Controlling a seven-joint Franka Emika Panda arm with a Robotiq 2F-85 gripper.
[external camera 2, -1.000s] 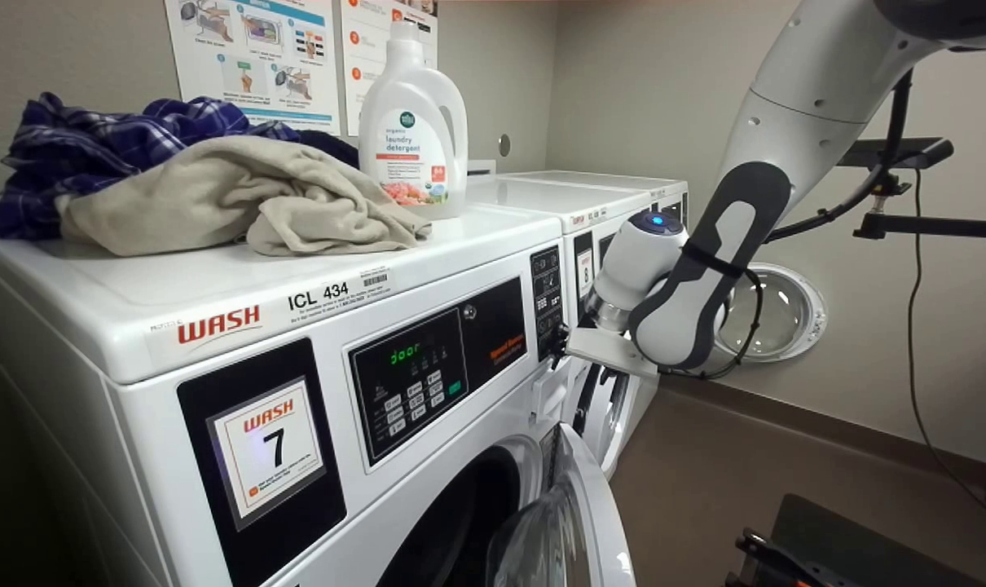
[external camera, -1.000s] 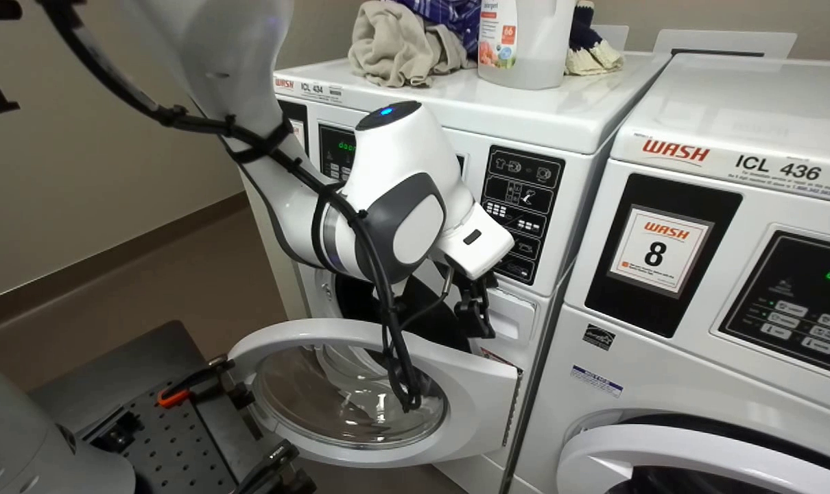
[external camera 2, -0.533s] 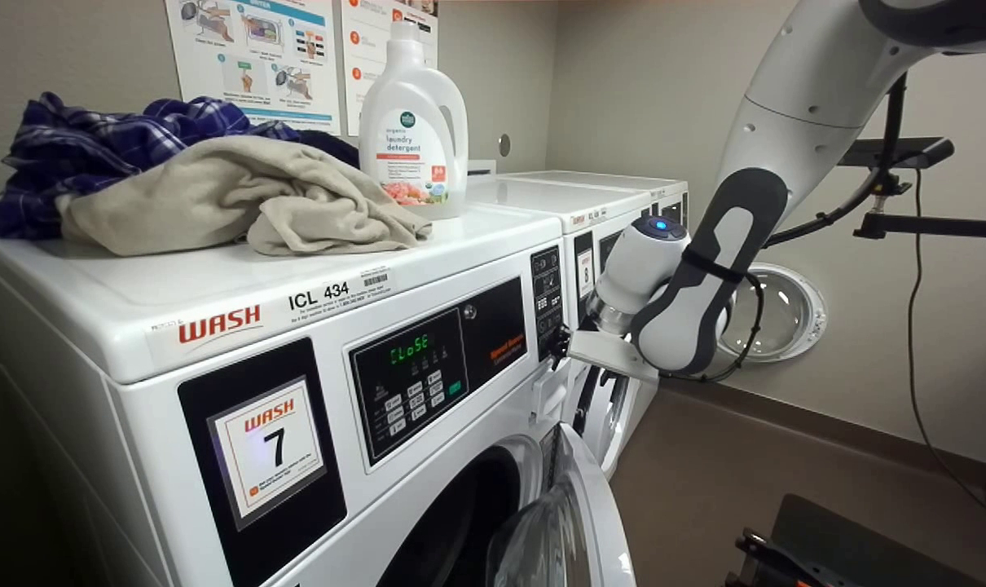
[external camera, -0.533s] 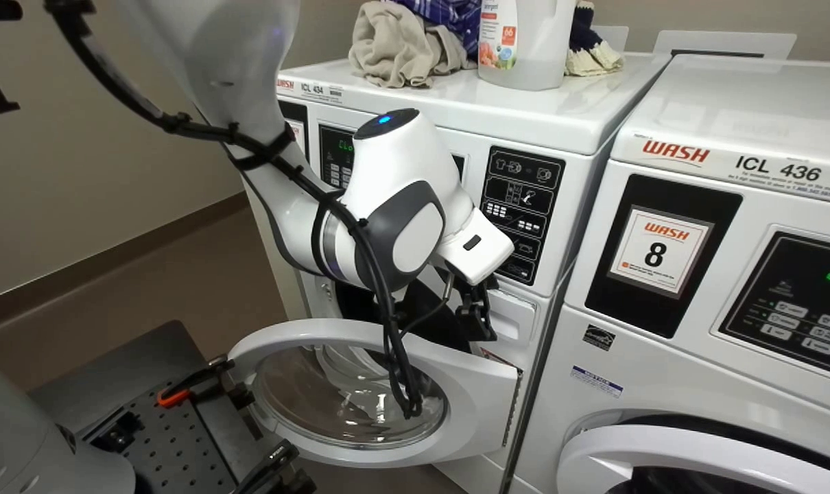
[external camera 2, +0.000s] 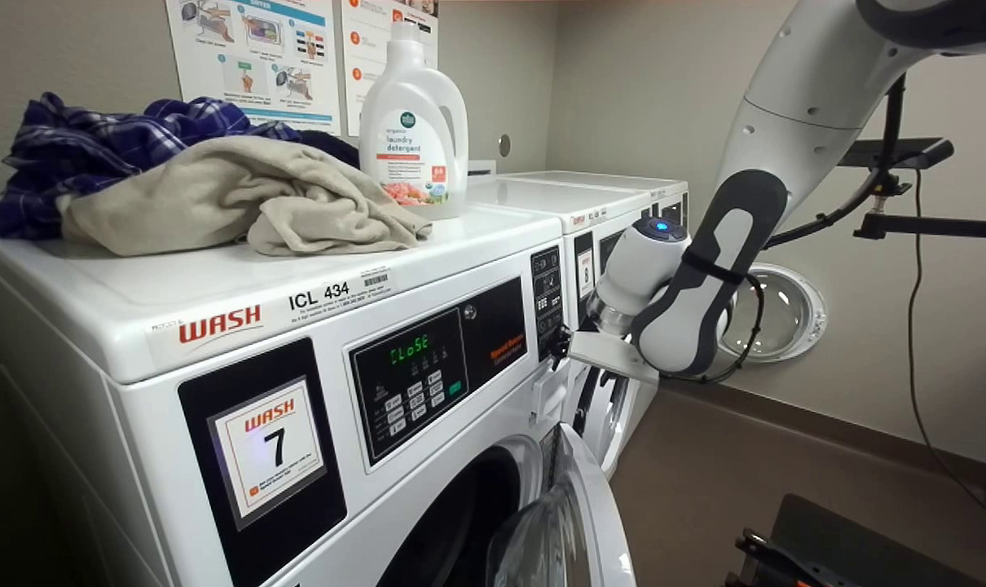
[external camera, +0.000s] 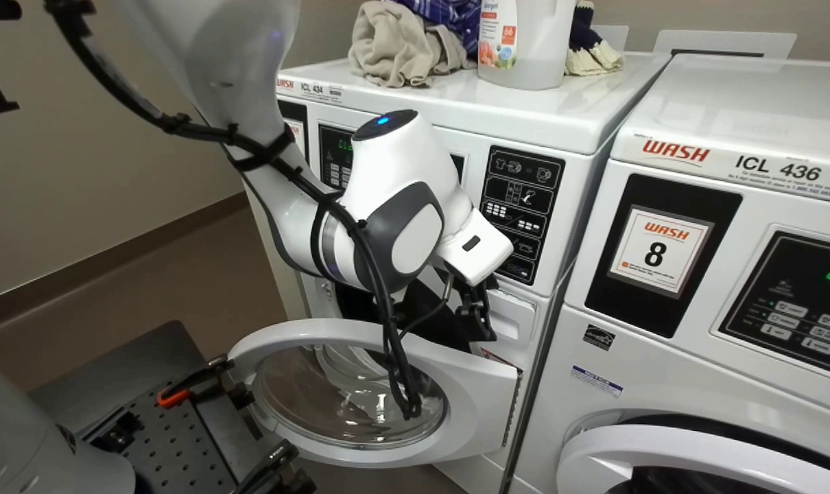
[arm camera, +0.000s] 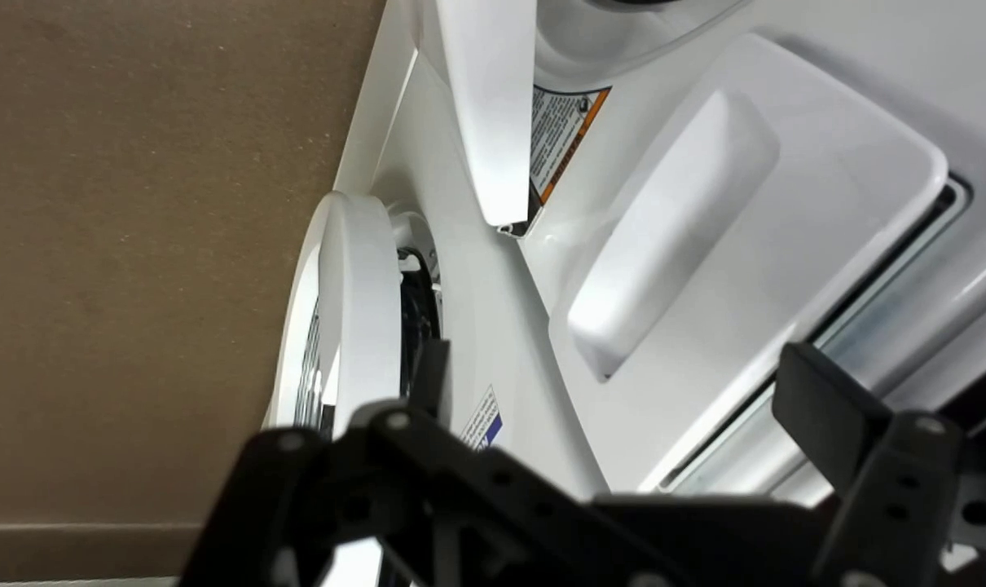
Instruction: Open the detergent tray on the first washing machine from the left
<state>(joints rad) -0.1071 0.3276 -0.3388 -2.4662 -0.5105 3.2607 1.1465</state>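
Observation:
The first washing machine is white, with its number 7 placard in an exterior view. Its detergent tray is a white rectangular drawer front below the black instruction panel and appears shut in both exterior views. In the wrist view the tray shows a long recessed handle and a dark gap along one edge. My gripper is open and empty, facing the tray's front. One finger overlaps the gap at the tray's edge; contact cannot be told. In an exterior view the gripper hangs just beside the tray.
The round glass door of this washer stands open below the arm. A second washer with placard 8 adjoins it, its door ajar. A detergent bottle and clothes lie on top.
The arm's wrist has dipped slightly since one second ago, then stayed nearly still. The washer display changed from "door" to "CLOSE". The tray has not visibly moved.

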